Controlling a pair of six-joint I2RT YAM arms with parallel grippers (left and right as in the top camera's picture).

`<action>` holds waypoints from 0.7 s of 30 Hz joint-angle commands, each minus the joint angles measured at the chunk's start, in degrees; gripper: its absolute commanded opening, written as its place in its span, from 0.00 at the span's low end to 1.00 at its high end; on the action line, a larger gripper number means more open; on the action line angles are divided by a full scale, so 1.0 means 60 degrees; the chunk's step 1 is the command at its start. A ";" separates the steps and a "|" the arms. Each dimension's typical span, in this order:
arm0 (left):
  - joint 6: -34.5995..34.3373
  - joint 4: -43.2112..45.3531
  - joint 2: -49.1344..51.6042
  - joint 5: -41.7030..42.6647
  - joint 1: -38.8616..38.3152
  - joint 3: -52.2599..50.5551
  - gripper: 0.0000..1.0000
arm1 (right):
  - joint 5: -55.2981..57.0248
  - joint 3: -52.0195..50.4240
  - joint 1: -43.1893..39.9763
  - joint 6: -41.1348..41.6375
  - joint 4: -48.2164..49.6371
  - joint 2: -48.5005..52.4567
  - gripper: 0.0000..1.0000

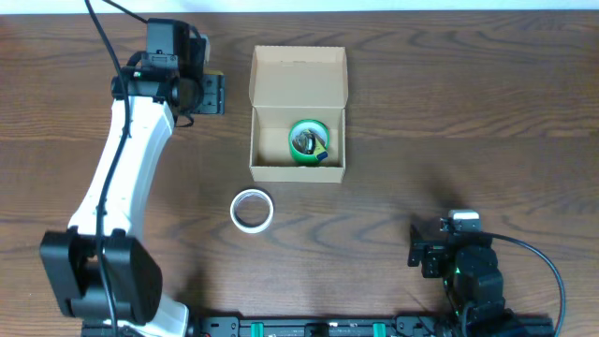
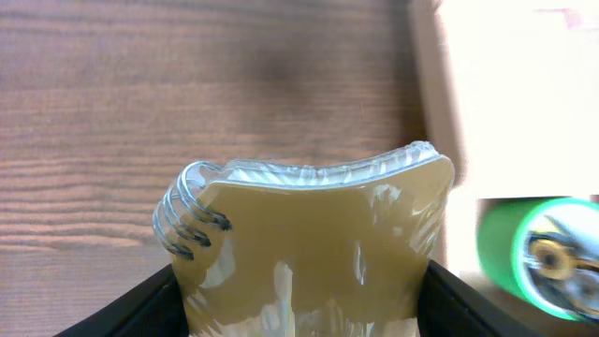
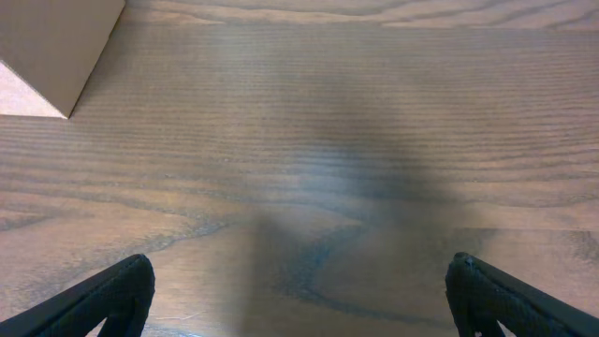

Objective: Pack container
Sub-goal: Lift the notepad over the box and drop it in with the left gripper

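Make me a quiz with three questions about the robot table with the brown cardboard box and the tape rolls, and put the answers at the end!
1. True or false: the green tape roll lies inside the open tan cardboard box.
2. Fill in the missing word: the white tape roll lies on the wooden table, ____ the box.
3. What is the left gripper clamped on?
A) the white tape roll
B) a plastic-wrapped yellow spiral pad
C) nothing

Key: 1 true; 2 outside; 3 B.
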 commanded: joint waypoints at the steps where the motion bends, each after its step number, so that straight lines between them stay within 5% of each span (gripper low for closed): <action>1: -0.0095 0.0095 -0.0321 -0.0124 -0.0543 0.0055 0.32 | -0.0004 -0.0029 -0.0069 -0.0142 -0.0004 -0.0047 0.99; 10: -0.0415 0.0565 -0.0171 -0.0095 -0.3297 0.0095 0.39 | -0.0004 -0.0029 -0.0069 -0.0142 -0.0004 -0.0047 0.99; 21: -0.1861 -0.0047 0.1457 0.0302 -0.3559 0.0080 0.41 | 0.0000 -0.0029 -0.0069 -0.0142 -0.0004 -0.0047 0.99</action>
